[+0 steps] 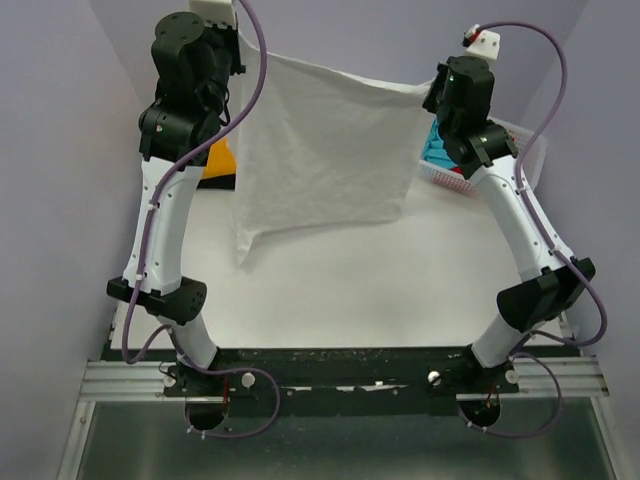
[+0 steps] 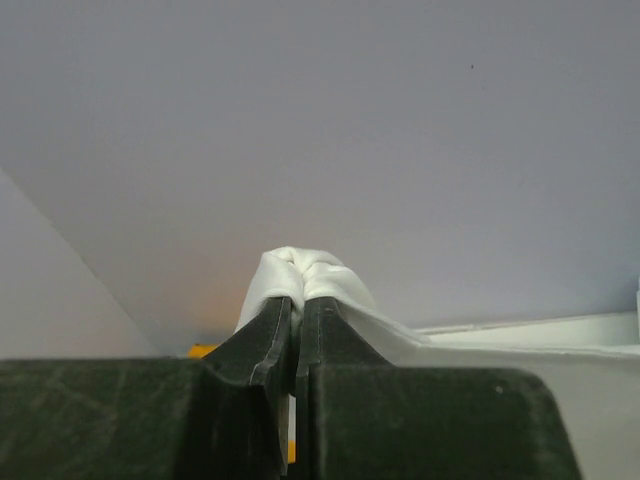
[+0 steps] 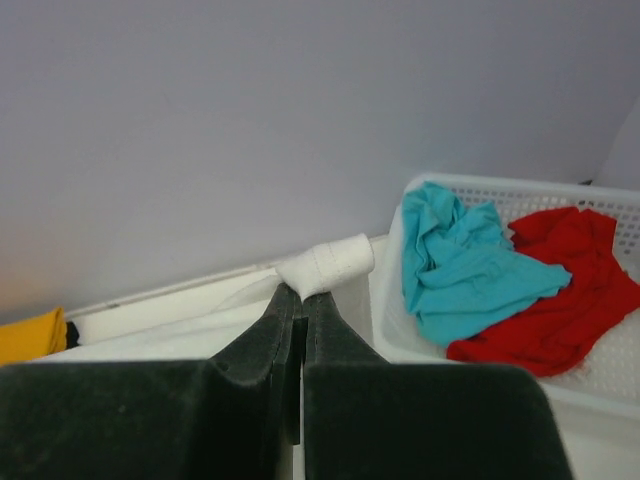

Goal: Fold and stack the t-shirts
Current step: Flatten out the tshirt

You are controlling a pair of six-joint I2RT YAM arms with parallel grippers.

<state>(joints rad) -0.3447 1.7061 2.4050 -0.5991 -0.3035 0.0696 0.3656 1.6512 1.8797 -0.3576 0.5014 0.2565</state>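
A white t-shirt (image 1: 325, 150) hangs spread in the air between my two raised grippers, its lower edge over the far part of the table. My left gripper (image 1: 236, 62) is shut on its left top corner (image 2: 300, 272). My right gripper (image 1: 428, 95) is shut on its right top corner, a hemmed roll of cloth (image 3: 328, 264). An orange-yellow t-shirt (image 1: 218, 160) lies on a black one (image 1: 222, 182) at the far left; the orange-yellow one also shows in the right wrist view (image 3: 30, 335). A turquoise t-shirt (image 3: 455, 262) and a red one (image 3: 560, 300) lie crumpled in the basket.
A white plastic lattice basket (image 3: 610, 385) stands at the far right of the table, behind my right arm; it also shows in the top view (image 1: 528, 140). The white tabletop (image 1: 350, 290) spreads below the hanging shirt. Lilac walls close in at the back and both sides.
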